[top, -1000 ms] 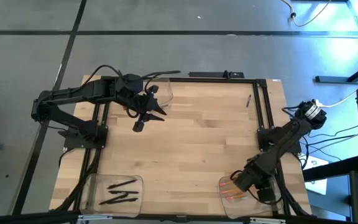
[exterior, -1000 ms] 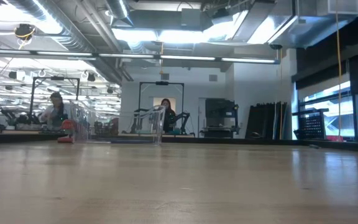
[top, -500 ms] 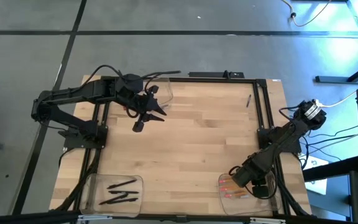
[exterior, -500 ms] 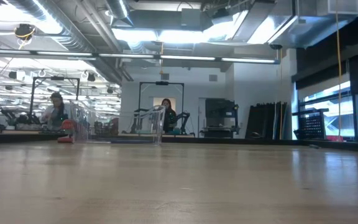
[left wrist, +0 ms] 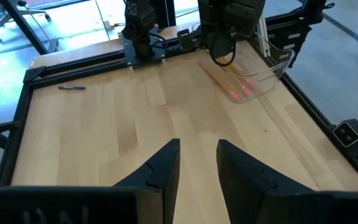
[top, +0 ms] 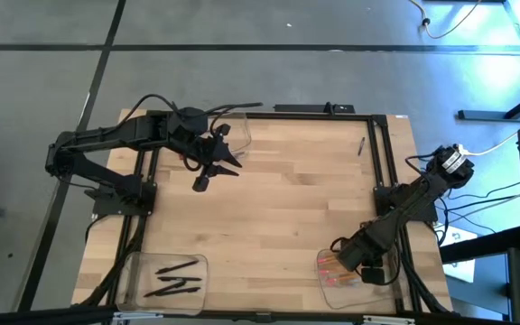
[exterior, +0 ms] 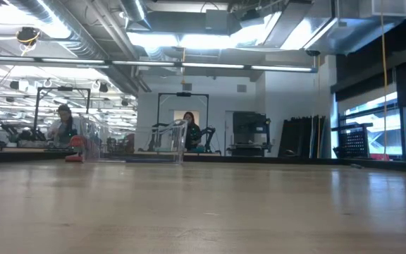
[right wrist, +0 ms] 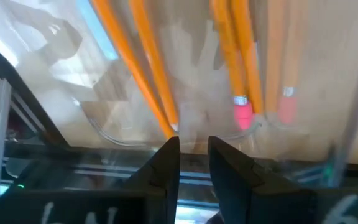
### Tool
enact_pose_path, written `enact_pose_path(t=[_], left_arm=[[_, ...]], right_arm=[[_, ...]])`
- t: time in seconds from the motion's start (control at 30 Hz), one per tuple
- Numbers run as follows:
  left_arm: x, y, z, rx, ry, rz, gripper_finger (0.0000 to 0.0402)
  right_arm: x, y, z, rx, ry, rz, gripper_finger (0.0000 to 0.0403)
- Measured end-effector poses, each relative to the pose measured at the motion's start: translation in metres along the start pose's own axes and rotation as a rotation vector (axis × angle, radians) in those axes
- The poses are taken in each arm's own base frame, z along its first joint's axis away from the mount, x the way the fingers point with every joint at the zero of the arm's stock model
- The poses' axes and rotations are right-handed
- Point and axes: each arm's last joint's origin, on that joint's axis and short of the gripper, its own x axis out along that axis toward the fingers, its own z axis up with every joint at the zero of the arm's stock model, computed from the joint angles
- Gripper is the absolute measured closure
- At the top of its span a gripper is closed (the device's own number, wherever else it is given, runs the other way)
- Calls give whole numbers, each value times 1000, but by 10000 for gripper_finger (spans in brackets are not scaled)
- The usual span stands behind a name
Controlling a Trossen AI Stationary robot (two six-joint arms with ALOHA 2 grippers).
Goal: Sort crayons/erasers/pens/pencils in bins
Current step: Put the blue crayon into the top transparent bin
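Several orange pencils (right wrist: 148, 68) with pink ends lie in the clear near-right bin (top: 359, 287). My right gripper (right wrist: 193, 143) hangs over this bin (left wrist: 272, 71), pointing steeply down. It is open, with nothing in the narrow gap, and one pencil's end (right wrist: 171, 126) lies just past its fingertips. My left gripper (left wrist: 197, 146) waits open and raised at the far left (top: 208, 176), next to a clear far bin (top: 235, 135). Black pens (top: 177, 278) lie in the near-left bin (top: 134, 271). One pen (top: 361, 145) lies on the table at the far right. Crayons and erasers are out of view.
A black metal frame (top: 382, 153) runs around the wooden table's left, far and right sides. Bare wood (top: 287, 217) spans the middle between the bins. The low view shows people seated in the room beyond the table's far edge (exterior: 189, 127).
My right gripper has sunk a little toward the pencil bin and rolled at the wrist. More of the pencils now shows beside it in the high view.
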Motion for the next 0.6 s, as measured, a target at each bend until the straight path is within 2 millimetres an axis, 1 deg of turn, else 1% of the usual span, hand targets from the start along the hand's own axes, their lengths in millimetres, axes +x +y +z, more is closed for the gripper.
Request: enact_pose_path(t=[0.1, 0.2, 0.33, 0.4, 0.47, 0.53, 0.6], left_arm=[[0, 0, 0, 0, 0, 0, 305], [0, 0, 0, 0, 0, 0, 305], [0, 0, 0, 0, 0, 0, 305], [0, 0, 0, 0, 1, 0, 305], [0, 0, 0, -1, 1, 0, 305], [0, 0, 0, -1, 1, 0, 305], [0, 0, 0, -9, 2, 4, 305]], right_arm=[[0, 0, 0, 3, 4, 8, 319], [-1, 2, -2, -2, 57, 60, 319], [-13, 12, -3, 43, 115, 133, 319], [-24, 18, -5, 87, 127, 143, 319], [-38, 24, -5, 148, 112, 150, 319], [-57, 31, -5, 221, 68, 138, 319], [-77, 36, -5, 277, -16, 118, 319]])
